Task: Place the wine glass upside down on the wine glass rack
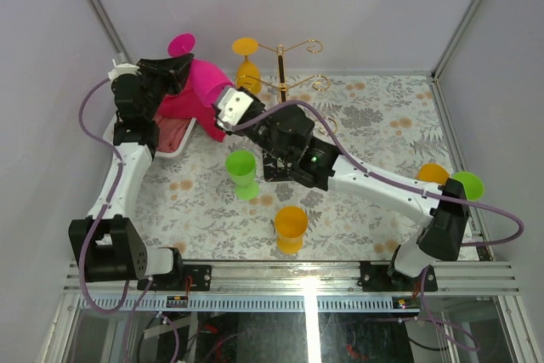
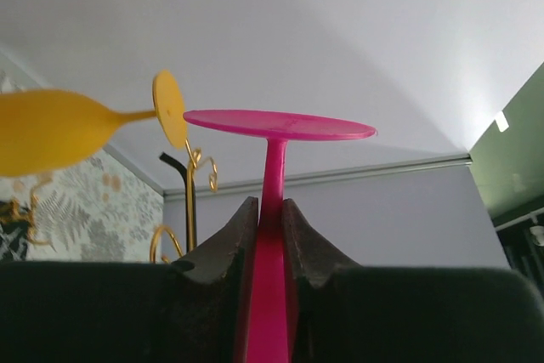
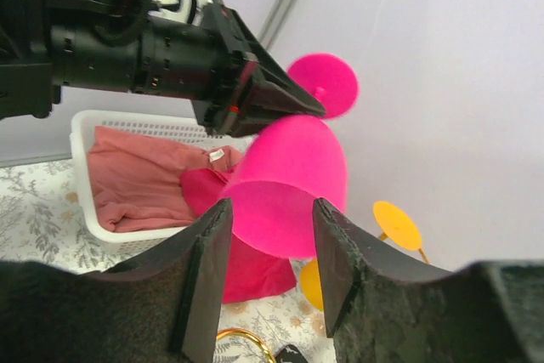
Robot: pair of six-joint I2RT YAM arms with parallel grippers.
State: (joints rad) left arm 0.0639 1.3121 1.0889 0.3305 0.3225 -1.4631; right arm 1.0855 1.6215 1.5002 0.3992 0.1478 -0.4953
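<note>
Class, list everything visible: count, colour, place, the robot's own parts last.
wine glass rack: one, gold, rear centre.
pink wine glass: one, pink, held aloft, left rear.
hanging glass: one, orange, on the rack.
green glasses: two, green, mid-table and far right.
orange glasses: two, orange, near centre and far right.
basket: one, white, left, holding reddish cloth.
left gripper: one, black, jaws shut on pink stem.
right gripper: one, black, jaws apart around pink bowl.

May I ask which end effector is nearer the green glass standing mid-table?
Right. The right end effector hangs just beyond the green glass; the left end effector is farther off, back-left by the basket.
</note>
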